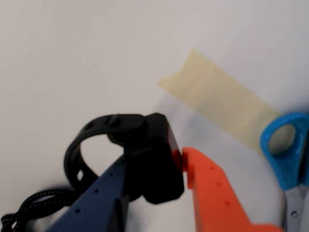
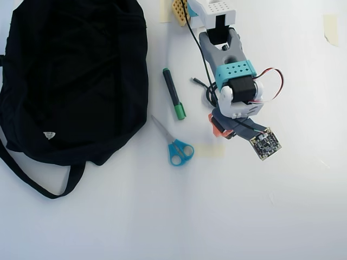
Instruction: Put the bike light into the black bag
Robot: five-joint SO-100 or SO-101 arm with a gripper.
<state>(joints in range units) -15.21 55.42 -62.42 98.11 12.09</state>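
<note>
Wrist view: your tool was clamped on the bike light, dark blue finger on the view's left, orange finger on the right, red lens edge against the orange one. The light's ring strap stuck out to the left, over the white worktop. A braided black cable lay at lower left, a strip of tan tape above right, and the blue handle of the scissors at the right edge.

Overhead view: you had the arm reaching down from the top edge, the tool under it; the light itself could not be made out. The black bag lay well apart at left, strap trailing below. Between bag and arm lay a green-capped marker and the scissors.
</note>
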